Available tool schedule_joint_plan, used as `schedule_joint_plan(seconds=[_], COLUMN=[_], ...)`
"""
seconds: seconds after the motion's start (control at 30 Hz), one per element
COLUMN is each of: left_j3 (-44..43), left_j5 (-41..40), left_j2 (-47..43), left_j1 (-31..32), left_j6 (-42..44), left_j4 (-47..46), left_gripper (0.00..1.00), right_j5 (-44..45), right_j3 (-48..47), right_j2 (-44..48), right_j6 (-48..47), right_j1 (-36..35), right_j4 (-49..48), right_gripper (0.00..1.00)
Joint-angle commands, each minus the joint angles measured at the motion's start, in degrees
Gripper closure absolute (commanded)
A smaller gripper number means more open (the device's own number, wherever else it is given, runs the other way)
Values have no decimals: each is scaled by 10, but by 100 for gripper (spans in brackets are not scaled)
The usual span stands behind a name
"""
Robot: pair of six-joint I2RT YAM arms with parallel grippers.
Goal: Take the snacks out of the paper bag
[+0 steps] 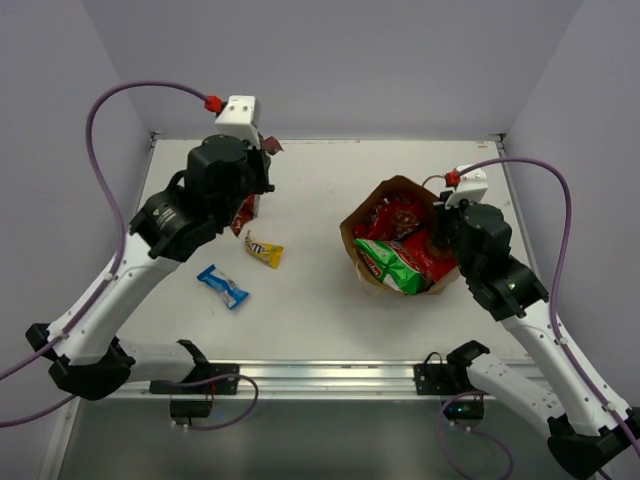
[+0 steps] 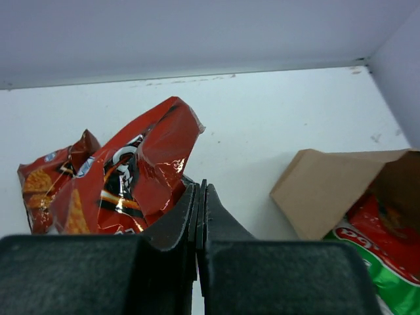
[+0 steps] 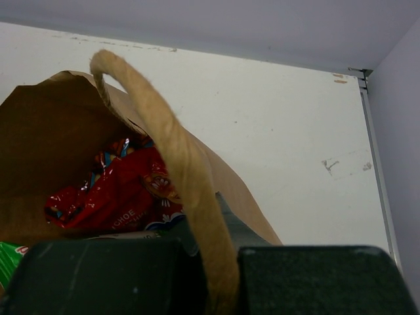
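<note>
The brown paper bag [image 1: 398,186] stands open at the right of the table, with red packets [image 1: 402,216] and a green-white chip bag [image 1: 392,262] inside. My right gripper [image 1: 443,222] is at the bag's right rim. In the right wrist view it [image 3: 220,220] is shut on the twisted handle [image 3: 167,141], with a red packet [image 3: 118,190] below. My left gripper [image 1: 260,192] is at the back left. In the left wrist view its jaws [image 2: 200,187] are shut on the edge of a red chip bag [image 2: 131,174]. A yellow candy pack [image 1: 264,250] and a blue bar [image 1: 223,286] lie on the table.
The white table [image 1: 320,310] is walled at the back and both sides. The paper bag [image 2: 328,184] and the green-white bag [image 2: 387,269] show at the right of the left wrist view. Purple cables loop over both arms.
</note>
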State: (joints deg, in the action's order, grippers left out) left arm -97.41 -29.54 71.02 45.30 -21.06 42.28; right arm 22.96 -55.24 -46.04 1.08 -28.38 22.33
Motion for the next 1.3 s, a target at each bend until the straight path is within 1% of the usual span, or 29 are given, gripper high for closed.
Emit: schedule_joint_plan(seconds=[0.0,0.07,0.1,0.13,0.23,0.3,0.33,0.37,0.4,0.47,0.53,0.57,0.6,0.67,0.7,0.73,0.77,0.83,0.87,0.9,0.97,1.03,1.13,1.17,1.23,1.27], left_j3=[34,55,73,83,101,117,144,159,172,193,196,196,196,192,186,187,189,204,208,209,212,218,232,237,247,259], left_j5=[18,56,79,92,156,194,208,219,230,232,245,250,257,264,264,261,259,266,264,264,275,287,291,285,270,267], left_j2=[44,70,80,90,147,184,196,213,224,267,299,329,342,364,364,350,337,305,270,255,206,161,104,90,53,42], left_j1=[-29,-41,-52,-57,-79,-97,-104,-121,-129,-152,-169,-186,-194,-211,-213,-214,-213,-212,-210,-210,-204,-193,-147,-111,-74,-43], left_j6=[42,44,45,46,32,12,7,-2,-11,-12,-16,-16,-15,-14,-10,-7,-3,1,1,-2,-6,-8,-8,-8,-10,-15], left_j4=[-84,-124,-169,-194,-266,-328,-357,-411,-445,-481,-489,-490,-489,-469,-460,-453,-447,-442,-426,-409,-371,-347,-307,-295,-286,-281], left_gripper=[100,100,100,100,100,100,100,100,100,100,100,100,95,81,70,63,47,31,24,14,9,8,7,7,8,9], right_j5=[-8,-13,-14,-17,-21,-26,-27,-28,-28,-32,-33,-31,-27,-22,-16,-15,-14,-11,-12,-12,-15,-24,-34,-38,-42,-48], right_j3=[-3,1,6,8,22,32,34,36,37,37,37,39,38,35,26,22,17,5,0,-10,-21,-22,-22,-21,-19,-19], right_j2=[12,12,13,14,21,25,25,24,21,18,17,17,17,11,10,7,6,7,7,6,5,5,11,12,20,24], right_j6=[-5,-6,-6,-6,-6,-24,-24,-24,-23,-21,-20,-20,-23,-27,-31,-35,-38,-49,-52,-56,-60,-69,-82,-85,-96,-99], right_j1=[-1,-1,-1,-1,-1,-1,-1,-1,-1,-1,-1,-1,-1,-1,-1,-1,-1,-1,0,-1,-1,-2,-2,-2,-2,-2], right_j4=[-6,-11,-13,-18,-32,-40,-41,-41,-39,-39,-40,-41,-44,-43,-39,-37,-36,-37,-39,-40,-40,-41,-43,-42,-41,-42], right_gripper=[100,100,100,100,100,100,100,100,100,100,100,100,100,100,100,100,100,100,100,100,100,100,100,100,100,100])
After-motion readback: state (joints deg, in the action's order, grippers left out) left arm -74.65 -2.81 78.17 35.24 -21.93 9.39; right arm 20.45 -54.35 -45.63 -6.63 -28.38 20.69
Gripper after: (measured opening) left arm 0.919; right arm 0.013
